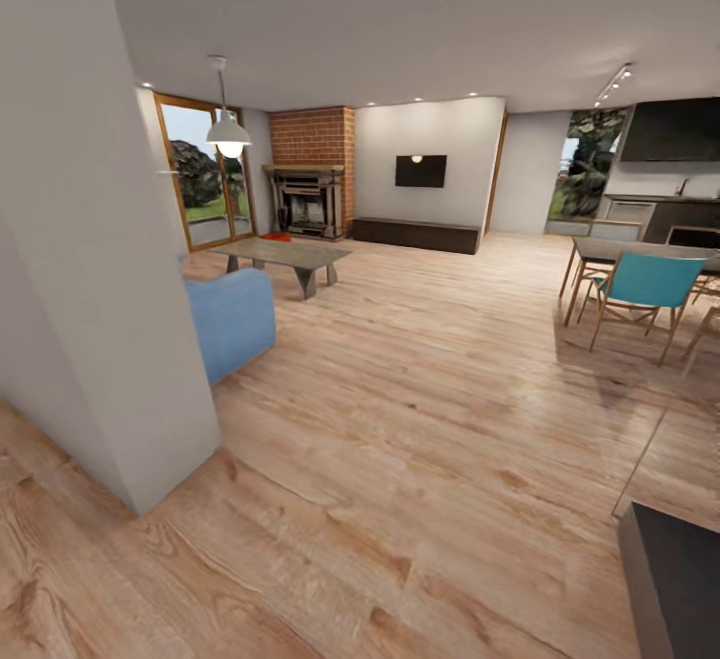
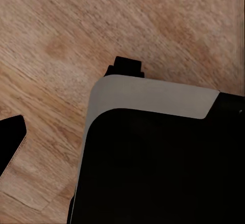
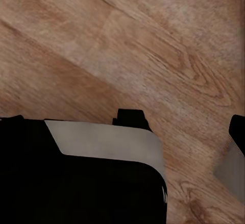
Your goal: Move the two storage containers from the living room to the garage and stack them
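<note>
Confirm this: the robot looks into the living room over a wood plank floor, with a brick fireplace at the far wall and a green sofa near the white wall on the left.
One detail is wrong: the sofa is light blue, not green, as the head view shows. The brick fireplace at the far wall and the wood plank floor are as you say.

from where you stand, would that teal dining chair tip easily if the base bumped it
Probably yes. The teal chair stands on thin, splayed wooden legs with an open frame, so it looks light. It would likely slide on the smooth wood plank floor before tipping; a high bump on the backrest might topple it.
</note>
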Motion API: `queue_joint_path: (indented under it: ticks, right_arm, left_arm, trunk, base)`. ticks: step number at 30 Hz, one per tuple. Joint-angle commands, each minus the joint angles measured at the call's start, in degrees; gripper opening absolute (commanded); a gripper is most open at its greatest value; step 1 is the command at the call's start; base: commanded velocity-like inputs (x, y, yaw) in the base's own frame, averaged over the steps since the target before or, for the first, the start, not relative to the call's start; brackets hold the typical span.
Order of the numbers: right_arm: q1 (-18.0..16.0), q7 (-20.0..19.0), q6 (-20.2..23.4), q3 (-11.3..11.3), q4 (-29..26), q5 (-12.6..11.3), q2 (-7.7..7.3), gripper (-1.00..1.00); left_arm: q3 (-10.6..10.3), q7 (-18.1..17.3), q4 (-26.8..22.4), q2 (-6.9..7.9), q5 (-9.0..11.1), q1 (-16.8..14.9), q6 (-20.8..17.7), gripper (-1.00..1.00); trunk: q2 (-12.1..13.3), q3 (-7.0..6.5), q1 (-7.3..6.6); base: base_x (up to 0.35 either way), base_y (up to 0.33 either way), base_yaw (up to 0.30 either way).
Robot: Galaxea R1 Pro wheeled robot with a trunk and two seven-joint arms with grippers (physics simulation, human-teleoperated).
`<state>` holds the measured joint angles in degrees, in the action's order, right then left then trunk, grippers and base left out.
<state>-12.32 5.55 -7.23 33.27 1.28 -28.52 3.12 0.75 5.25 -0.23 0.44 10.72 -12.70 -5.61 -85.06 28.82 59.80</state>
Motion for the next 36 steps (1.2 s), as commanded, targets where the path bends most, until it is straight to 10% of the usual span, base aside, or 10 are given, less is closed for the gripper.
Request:
queue_joint_path:
  ticks: [1,36]
  right_arm:
    - [-0.1,0.1,-0.2,0.5,0.1,-0.5,0.05,1.0]
    - [-0.1,0.0,-0.2,0.5,0.2,-0.7,-0.02,1.0]
  left_arm:
    - [0.0,0.1,0.0,0.0,0.4,0.0,-0.2,1.0]
    - [0.0,0.1,0.0,0.0,0.4,0.0,-0.2,1.0]
  trunk:
    - [0.0,0.06,0.03]
    - [0.0,0.06,0.03]
  base:
    - [0.322,0.0,-0.154]
    - [0.322,0.0,-0.013]
